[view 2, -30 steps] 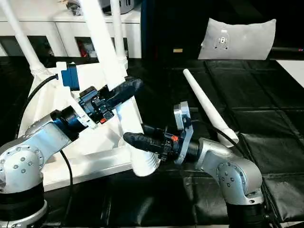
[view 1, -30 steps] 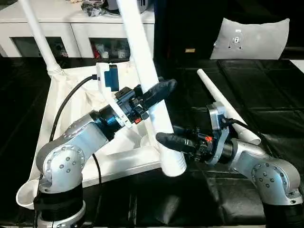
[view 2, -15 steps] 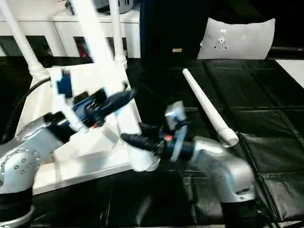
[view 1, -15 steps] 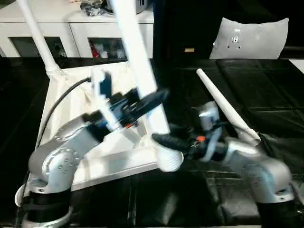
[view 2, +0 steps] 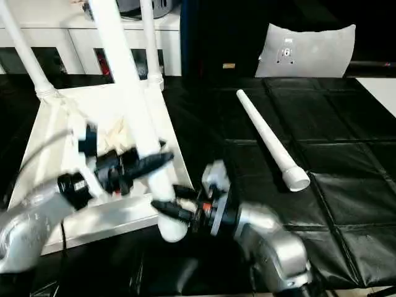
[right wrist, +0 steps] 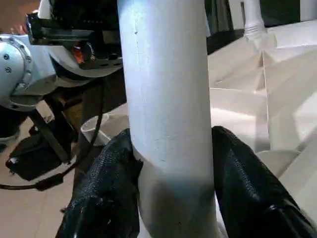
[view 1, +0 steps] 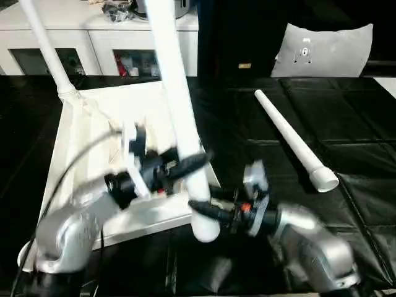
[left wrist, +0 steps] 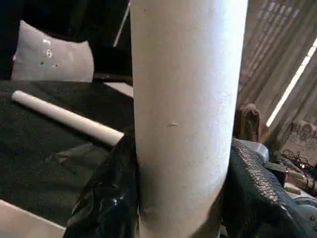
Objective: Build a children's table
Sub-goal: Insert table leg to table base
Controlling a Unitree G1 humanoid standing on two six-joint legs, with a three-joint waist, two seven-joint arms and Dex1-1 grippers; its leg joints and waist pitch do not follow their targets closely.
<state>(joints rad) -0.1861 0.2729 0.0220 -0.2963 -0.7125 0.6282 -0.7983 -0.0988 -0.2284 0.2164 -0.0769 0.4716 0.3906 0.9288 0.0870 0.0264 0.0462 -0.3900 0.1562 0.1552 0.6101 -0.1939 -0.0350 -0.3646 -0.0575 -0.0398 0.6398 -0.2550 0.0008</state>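
The white table top (view 1: 80,142) lies upside down on the left, ribs up. One tube leg (view 1: 44,46) stands in its far left corner and another (view 2: 148,37) in its far right corner. Both grippers hold a third leg (view 1: 176,105) almost upright, tilted slightly left. Its lower end (view 1: 205,230) is at the top's near right corner; whether it sits in the socket I cannot tell. My left gripper (view 1: 195,162) is shut on this leg, and my right gripper (view 1: 203,207) is shut on it lower down. A fourth leg (view 1: 291,139) lies loose on the right. The wrist views show black fingers (left wrist: 104,198) (right wrist: 104,193) pressed against the tube.
The black-covered work table (view 1: 359,124) stretches to the right. A flat white rounded panel (view 1: 322,49) leans at the back right. A white cabinet (view 1: 93,28) with clutter stands behind the table top.
Both grippers have carried the held leg left and nearer to me, bringing its lower end to the top's near right corner. The leg stands more upright.
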